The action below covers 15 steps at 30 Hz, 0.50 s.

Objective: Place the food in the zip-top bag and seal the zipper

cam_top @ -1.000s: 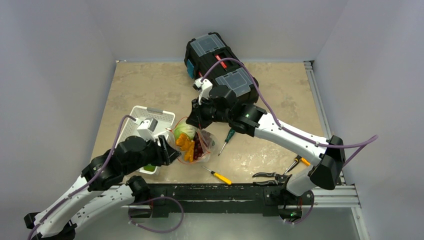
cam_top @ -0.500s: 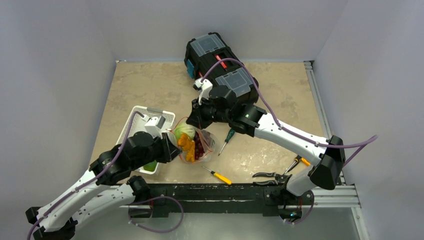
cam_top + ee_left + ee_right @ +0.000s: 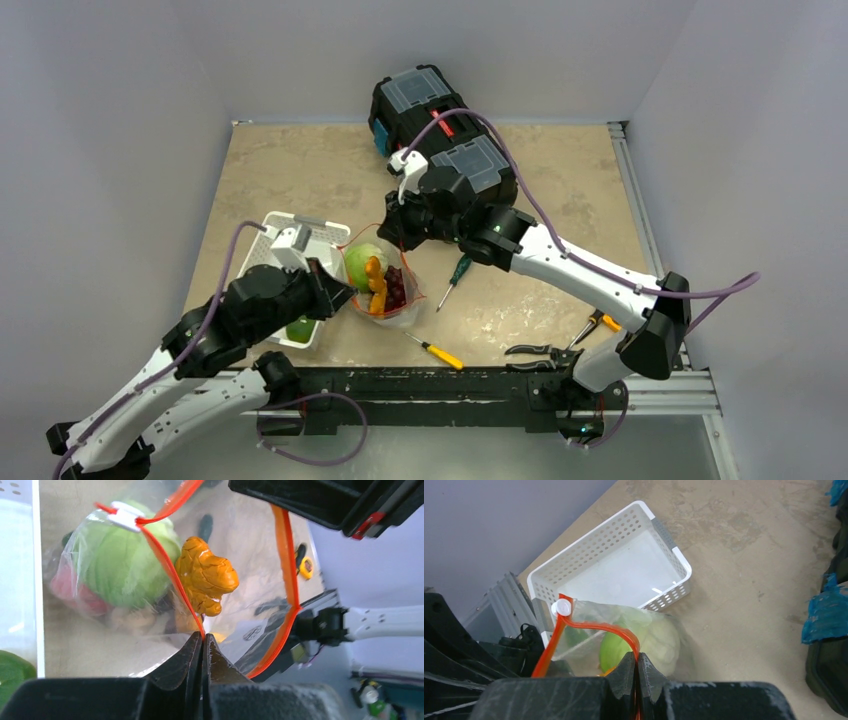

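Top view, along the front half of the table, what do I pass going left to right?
In order: basket → bag → yellow screwdriver → green screwdriver → black pliers → orange pliers.

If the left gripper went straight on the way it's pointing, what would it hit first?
Probably the carrot, just ahead of the left gripper, which is shut on the zipper; depth is unclear, though.
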Each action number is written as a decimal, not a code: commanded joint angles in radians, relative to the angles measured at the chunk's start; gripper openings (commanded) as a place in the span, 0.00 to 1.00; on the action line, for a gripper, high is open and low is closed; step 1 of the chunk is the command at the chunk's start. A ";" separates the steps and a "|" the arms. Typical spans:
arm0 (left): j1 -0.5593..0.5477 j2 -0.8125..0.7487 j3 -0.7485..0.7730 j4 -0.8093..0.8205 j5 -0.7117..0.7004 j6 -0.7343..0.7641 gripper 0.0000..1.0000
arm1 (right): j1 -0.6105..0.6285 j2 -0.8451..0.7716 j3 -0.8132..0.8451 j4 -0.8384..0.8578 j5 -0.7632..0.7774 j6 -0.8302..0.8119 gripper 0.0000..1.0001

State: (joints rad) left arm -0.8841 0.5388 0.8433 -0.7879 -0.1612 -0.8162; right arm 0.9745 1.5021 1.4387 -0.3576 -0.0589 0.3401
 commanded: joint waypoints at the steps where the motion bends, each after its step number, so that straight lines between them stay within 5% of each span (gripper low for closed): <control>1: 0.000 -0.056 0.038 0.042 -0.094 -0.128 0.00 | 0.012 -0.048 0.081 0.017 0.072 -0.075 0.00; 9: 0.000 -0.050 -0.137 0.092 -0.121 -0.268 0.00 | 0.013 0.003 -0.003 0.082 -0.005 -0.092 0.00; 15: 0.002 0.016 -0.010 0.147 -0.199 -0.199 0.00 | 0.016 0.018 0.008 0.076 0.021 -0.170 0.00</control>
State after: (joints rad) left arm -0.8841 0.5167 0.7120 -0.7422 -0.2764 -1.0378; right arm 0.9874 1.5330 1.4315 -0.3489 -0.0433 0.2405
